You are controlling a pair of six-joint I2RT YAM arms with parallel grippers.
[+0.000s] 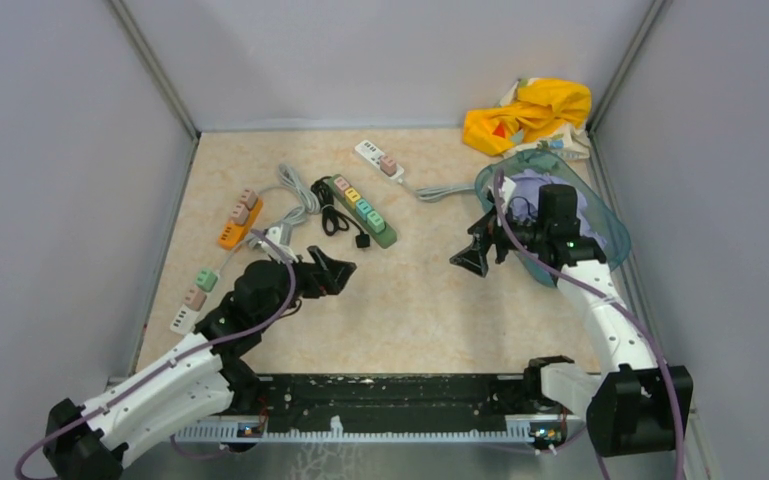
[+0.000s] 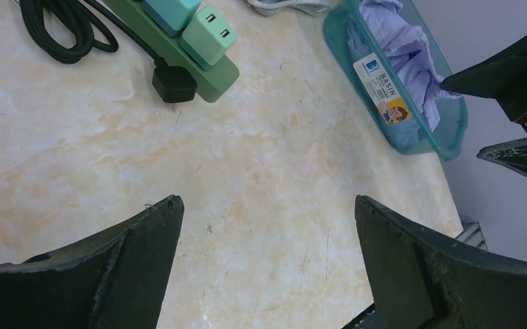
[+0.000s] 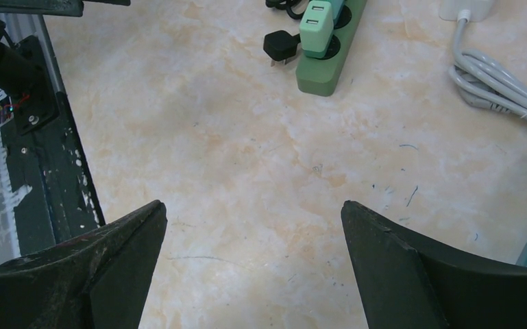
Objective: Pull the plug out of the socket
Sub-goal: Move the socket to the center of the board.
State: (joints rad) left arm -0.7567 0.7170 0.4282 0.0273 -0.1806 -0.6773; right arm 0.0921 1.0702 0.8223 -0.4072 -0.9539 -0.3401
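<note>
The left gripper (image 2: 266,204) has its jaws spread wide and holds nothing. It hangs over bare marble-patterned table (image 1: 420,300), a little left of the middle. The right gripper (image 3: 252,205) is also wide apart and empty, above the table just left of a teal basin (image 1: 615,235). The two grippers point toward each other and are well apart.

The green power strip (image 1: 385,236) lies between them, a little farther from the arm bases. Four adapters stand in its sockets in a row. The one at the near end is a mint-green adapter (image 2: 209,35), then comes a teal adapter (image 2: 170,10), and after it a yellow one (image 1: 352,194) and a pinkish one (image 1: 341,183). A black plug (image 3: 279,46) lies on the table just beside the near end of this strip, not in a socket. Its cable goes to a black coil (image 1: 330,215).

An orange power strip (image 1: 230,236) with two pinkish adapters lies to the left. Nearer the left arm is a white power strip (image 1: 181,320) carrying a green and a pink adapter. Another white strip (image 1: 368,151) with one pink adapter lies near the back wall. A grey cable (image 3: 493,89) lies bundled on the table.

The basin holds a purple cloth (image 2: 397,41). A yellow cloth (image 1: 530,115) lies in the far right corner.
</note>
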